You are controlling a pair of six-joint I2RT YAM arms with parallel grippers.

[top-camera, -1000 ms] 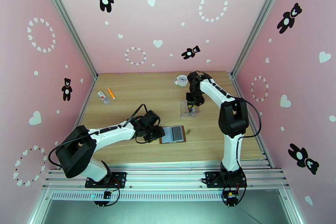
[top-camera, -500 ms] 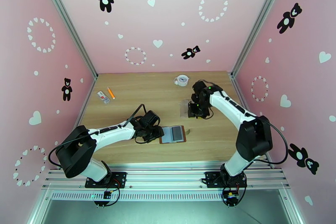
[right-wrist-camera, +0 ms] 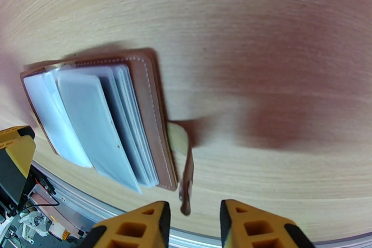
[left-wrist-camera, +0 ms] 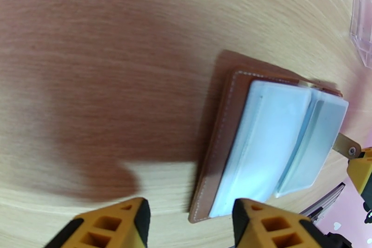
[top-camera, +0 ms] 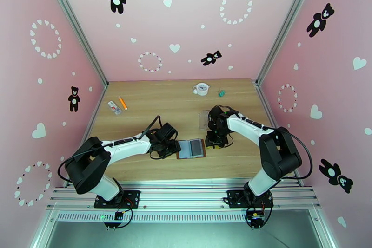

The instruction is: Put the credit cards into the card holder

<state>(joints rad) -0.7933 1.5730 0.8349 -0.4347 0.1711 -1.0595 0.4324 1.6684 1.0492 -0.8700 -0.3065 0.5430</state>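
Note:
The card holder [top-camera: 191, 148] lies open on the table, brown leather with pale grey-blue leaves [left-wrist-camera: 274, 142] fanned inside. Its snap strap [right-wrist-camera: 187, 184] sticks out on the right. My left gripper [top-camera: 174, 147] sits at its left edge, jaws open, the holder's near corner [left-wrist-camera: 197, 214] between the yellow fingers [left-wrist-camera: 116, 223]. At the holder's right edge is my right gripper [top-camera: 215, 142], also open, with the strap's tip between its fingertips [right-wrist-camera: 249, 223]. The credit cards are hidden; I cannot tell whether any sit in the leaves.
A rigid clear plastic box [top-camera: 203, 119] lies just behind the right gripper. At the back stand a white round thing [top-camera: 201, 88] and a small green thing [top-camera: 222, 92]. An orange pen [top-camera: 122, 102] and a small white packet [top-camera: 114, 107] lie back left.
The right arm has swung from the clear box toward me and down to the holder's right edge. The left arm has stayed put.

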